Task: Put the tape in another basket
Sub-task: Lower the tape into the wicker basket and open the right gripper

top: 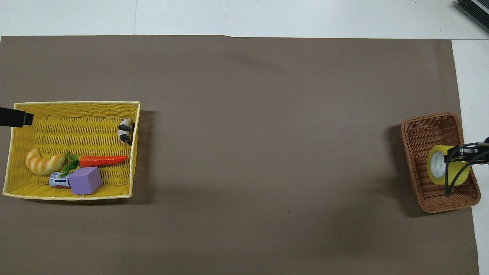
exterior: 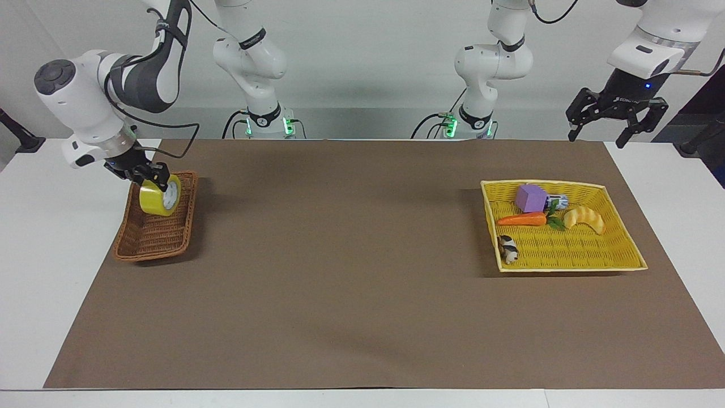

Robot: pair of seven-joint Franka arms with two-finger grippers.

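Yellow tape (exterior: 160, 198) hangs over the brown wicker basket (exterior: 148, 241) at the left of the facing view, pinched tight in the right gripper (exterior: 148, 175), which grips its rim. Up at the top right of that view, the left gripper (exterior: 616, 122) waits with its fingers spread wide, holding nothing, above the yellow basket (exterior: 566, 266).

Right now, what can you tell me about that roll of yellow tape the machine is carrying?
The tape is a thick roll of glossy yellow tape wound on a white inner core. It hangs on edge, its open face turned toward the middle of the table. The right gripper is shut on its top wall, one finger on each flat side. It is over the brown wicker basket, at the end nearer the robots; whether it touches the weave cannot be told.
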